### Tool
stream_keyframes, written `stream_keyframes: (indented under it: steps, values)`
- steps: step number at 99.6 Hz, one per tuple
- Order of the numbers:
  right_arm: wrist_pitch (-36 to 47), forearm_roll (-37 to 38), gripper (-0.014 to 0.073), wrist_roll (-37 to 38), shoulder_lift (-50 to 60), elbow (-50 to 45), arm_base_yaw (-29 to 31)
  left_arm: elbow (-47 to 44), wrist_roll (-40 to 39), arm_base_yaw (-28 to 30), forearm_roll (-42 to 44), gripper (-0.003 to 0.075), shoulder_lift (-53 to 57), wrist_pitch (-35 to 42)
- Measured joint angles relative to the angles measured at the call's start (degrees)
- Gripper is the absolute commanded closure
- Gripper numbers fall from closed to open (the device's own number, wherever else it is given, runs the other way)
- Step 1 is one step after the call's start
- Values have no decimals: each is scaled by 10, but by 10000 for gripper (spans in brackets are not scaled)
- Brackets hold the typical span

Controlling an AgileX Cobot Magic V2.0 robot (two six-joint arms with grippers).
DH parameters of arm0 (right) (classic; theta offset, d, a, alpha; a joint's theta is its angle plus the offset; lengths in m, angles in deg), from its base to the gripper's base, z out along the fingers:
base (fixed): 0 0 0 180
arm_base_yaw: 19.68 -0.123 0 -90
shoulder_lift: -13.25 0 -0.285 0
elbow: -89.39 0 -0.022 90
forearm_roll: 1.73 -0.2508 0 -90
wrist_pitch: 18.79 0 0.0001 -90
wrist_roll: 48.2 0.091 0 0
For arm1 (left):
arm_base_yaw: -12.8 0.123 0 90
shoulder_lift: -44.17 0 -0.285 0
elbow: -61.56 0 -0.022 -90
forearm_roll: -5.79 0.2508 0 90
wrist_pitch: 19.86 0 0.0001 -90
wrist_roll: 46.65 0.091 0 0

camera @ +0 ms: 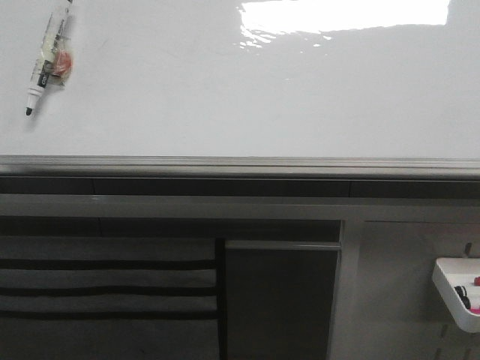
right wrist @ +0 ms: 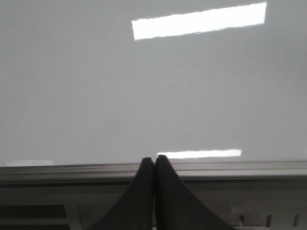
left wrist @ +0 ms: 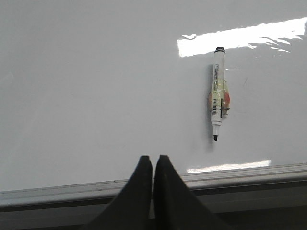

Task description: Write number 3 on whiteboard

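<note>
Plainly, no digit is showing on the whiteboard [camera: 247, 97]; a marker [camera: 49, 56] is lying on it, tip toward its grey rim. Left gripper [left wrist: 153, 160] and right gripper [right wrist: 154, 160] are pressing fingertips together, holding nothing, over that rim.

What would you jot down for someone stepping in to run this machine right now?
Left hand: shut, holding nothing, low by the board's grey rim.
Right hand: shut, holding nothing, also by the rim.
Whiteboard: blank, no 3 on it yet.
Marker: uncapped, stuck on the board's upper left, tip pointing down, nearer the left hand.
Done: nothing visible.
Left: take the marker, most likely with the left hand, and draw the 3.
</note>
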Motion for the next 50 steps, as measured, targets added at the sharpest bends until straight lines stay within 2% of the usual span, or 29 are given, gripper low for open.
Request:
stream_keyframes:
  steps: [28,50]
  values:
    - [3,6,668,0,0,0,0,0,0,0,0,738,0,0]
    - [63,8,668,0,0,3,0,5,0,0,-30,738,0,4]
